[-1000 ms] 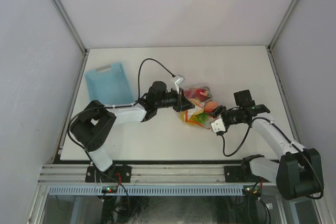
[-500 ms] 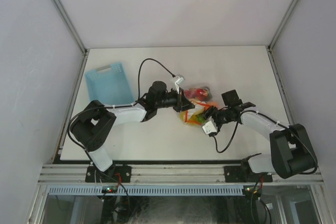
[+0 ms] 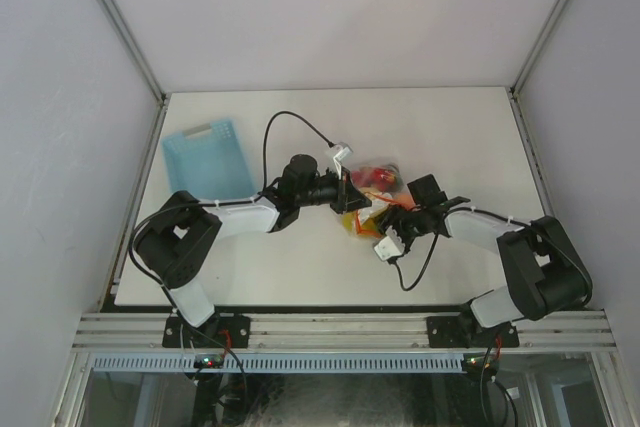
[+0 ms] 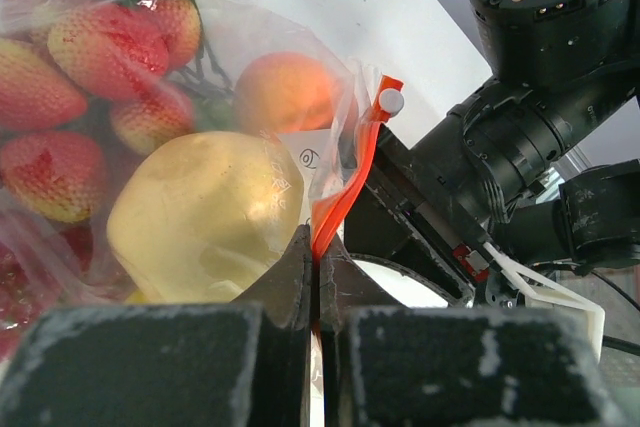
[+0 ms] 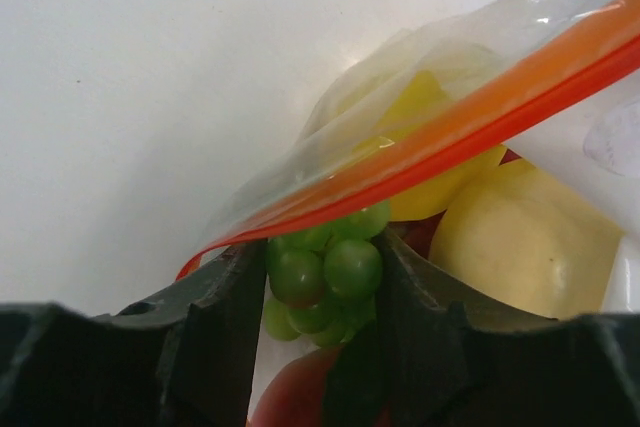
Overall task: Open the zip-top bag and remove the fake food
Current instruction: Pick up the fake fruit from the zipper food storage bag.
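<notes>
The zip-top bag (image 3: 378, 185) lies mid-table, full of fake food. My left gripper (image 3: 349, 196) is shut on the bag's red-orange zip strip (image 4: 348, 190), pinching it between the fingertips (image 4: 300, 272). Through the plastic I see red strawberries (image 4: 90, 57), an orange fruit (image 4: 285, 92) and a pale yellow fruit (image 4: 200, 209). My right gripper (image 3: 388, 217) reaches in under the zip strip (image 5: 480, 117) at the bag's mouth. Its jaws touch both sides of a green grape bunch (image 5: 325, 272). A yellow piece (image 5: 530, 237) lies beside the grapes and a red piece (image 5: 290, 397) below them.
A light-blue slotted basket (image 3: 207, 157) lies at the table's back left. The right arm's black wrist (image 4: 540, 97) sits close behind the bag in the left wrist view. White walls enclose the table on three sides.
My right gripper has moved left, up to the bag's mouth, and now has the green grapes between its jaws. The left gripper has kept its hold on the zip strip.
</notes>
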Robot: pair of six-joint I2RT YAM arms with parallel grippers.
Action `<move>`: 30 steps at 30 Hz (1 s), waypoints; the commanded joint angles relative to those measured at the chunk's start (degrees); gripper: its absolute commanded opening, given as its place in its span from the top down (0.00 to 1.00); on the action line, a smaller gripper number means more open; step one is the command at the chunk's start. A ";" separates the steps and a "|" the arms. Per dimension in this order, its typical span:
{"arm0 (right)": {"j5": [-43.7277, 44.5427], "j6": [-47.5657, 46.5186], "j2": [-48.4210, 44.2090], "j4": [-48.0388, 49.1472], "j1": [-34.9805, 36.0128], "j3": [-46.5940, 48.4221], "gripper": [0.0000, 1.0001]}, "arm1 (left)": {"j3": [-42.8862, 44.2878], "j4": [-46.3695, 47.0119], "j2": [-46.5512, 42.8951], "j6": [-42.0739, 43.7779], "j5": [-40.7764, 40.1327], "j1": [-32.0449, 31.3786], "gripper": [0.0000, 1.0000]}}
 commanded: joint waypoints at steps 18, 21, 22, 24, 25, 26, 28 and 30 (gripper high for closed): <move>-9.22 15.04 -14.14 -4.85 -3.35 0.93 1.00 | 0.49 2.41 -0.28 -0.19 0.33 -0.12 1.00; -11.36 17.98 -17.82 -6.60 -4.15 0.98 1.00 | 0.36 2.18 -0.41 -0.19 -0.11 -0.04 1.00; -12.02 18.72 -18.76 -7.18 -4.48 0.93 1.00 | 0.35 2.09 -0.46 -0.20 -0.24 0.00 1.00; -13.86 20.20 -20.90 -8.52 -5.35 1.00 1.00 | 0.33 2.02 -0.57 -0.19 -0.58 0.03 1.00; -14.94 20.87 -21.98 -9.36 -5.81 0.95 1.00 | 0.24 1.96 -0.65 -0.20 -0.73 0.01 1.00; -15.90 21.45 -23.25 -10.13 -6.22 0.96 1.00 | 0.18 2.00 -0.74 -0.25 -0.91 0.01 1.00; -17.67 24.16 -25.61 -10.82 -6.52 0.95 1.00 | 0.07 1.95 -0.85 -0.31 -1.14 0.01 1.00; -19.01 28.01 -27.72 -9.85 -6.65 0.95 1.00 | 0.08 1.95 -0.81 -0.51 -1.23 0.01 1.00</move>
